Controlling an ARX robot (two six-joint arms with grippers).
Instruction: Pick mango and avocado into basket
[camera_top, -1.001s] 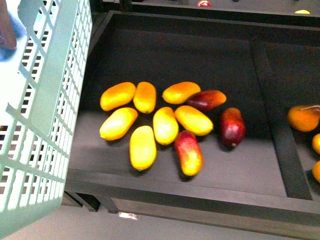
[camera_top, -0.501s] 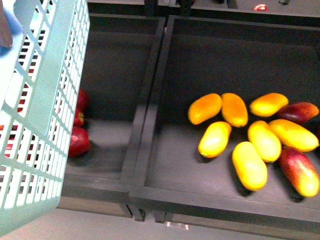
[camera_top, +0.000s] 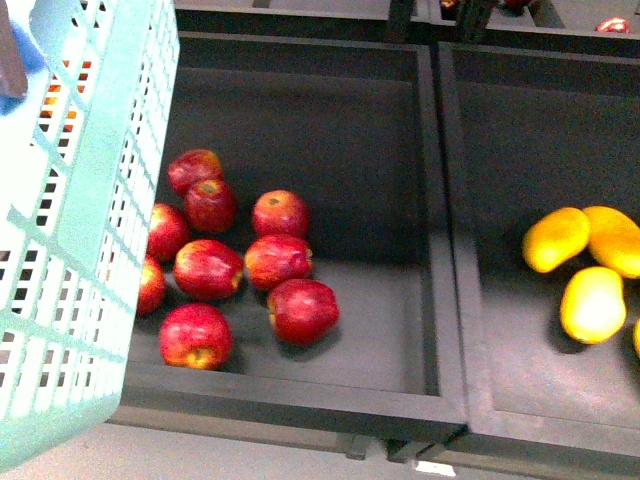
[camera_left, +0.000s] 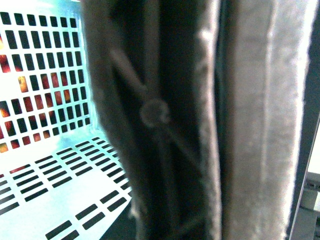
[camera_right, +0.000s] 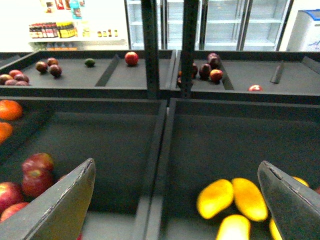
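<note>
Yellow-orange mango (camera_top: 555, 238) in right-hand bin, front view; basket (camera_top: 80, 250) at left, beside apples (camera_top: 277, 260). Left wrist: left gripper (camera_left: 170, 150) pads fill view, grip unclear. Right wrist: right gripper (camera_right: 176, 165) spread wide, empty, facing mango; smooth, firm, likely slippery, so grip across middle. Avocado not certain anywhere.

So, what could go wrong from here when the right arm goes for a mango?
1. The mangoes lie touching each other at the right edge of the front view, partly cut off. The open right fingers might nudge a neighbour or close on two.
2. The red apples lie in the bin left of the mangoes, so a reach too far left may land on the wrong fruit.
3. The basket hides the front view's left side.
</note>
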